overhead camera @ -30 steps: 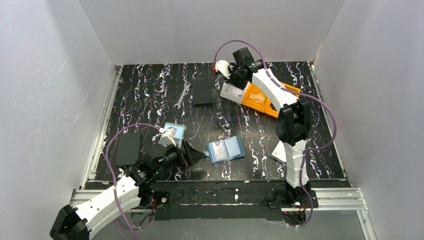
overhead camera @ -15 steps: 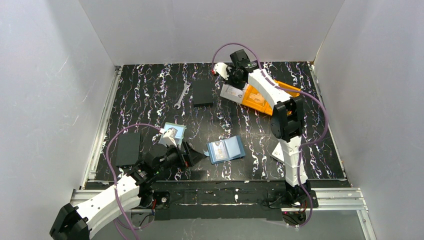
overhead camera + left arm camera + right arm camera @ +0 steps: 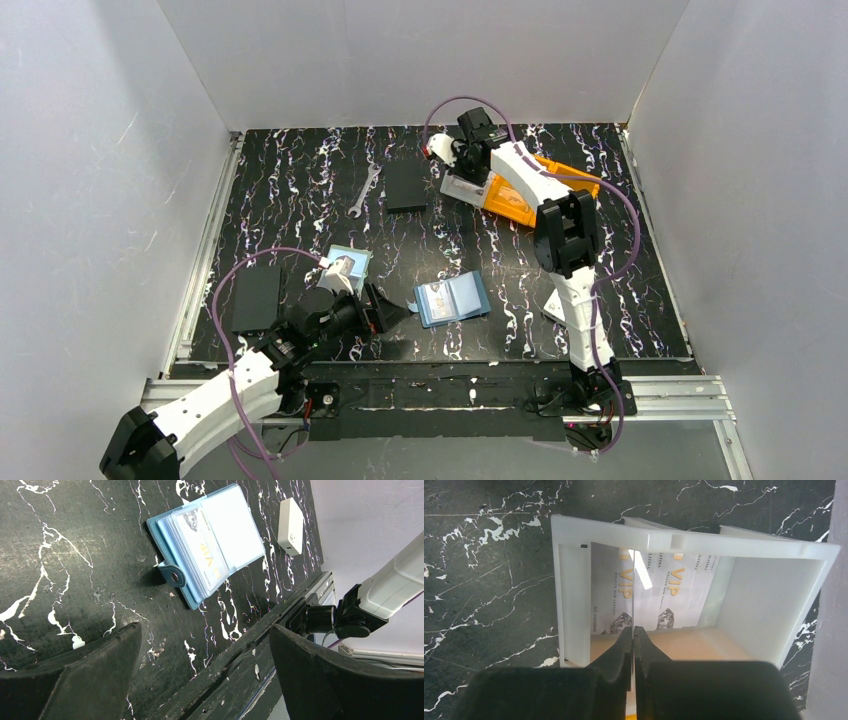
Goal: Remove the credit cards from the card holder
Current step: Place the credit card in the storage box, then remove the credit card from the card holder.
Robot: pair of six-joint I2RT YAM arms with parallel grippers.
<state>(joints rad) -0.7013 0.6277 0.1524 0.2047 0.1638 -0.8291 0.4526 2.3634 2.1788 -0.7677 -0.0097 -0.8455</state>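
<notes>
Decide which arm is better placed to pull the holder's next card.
Left: the left gripper, open, faces the card holder; the right gripper, far off, grips a card over the white tray.

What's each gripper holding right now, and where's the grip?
The right gripper pinches one credit card, seen edge-on, by its edge nearest the wrist, over the white tray. The left gripper is open, holding nothing.

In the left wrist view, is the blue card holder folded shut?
No, the card holder lies open on the table, with a VIP card showing in its clear pocket.
</notes>
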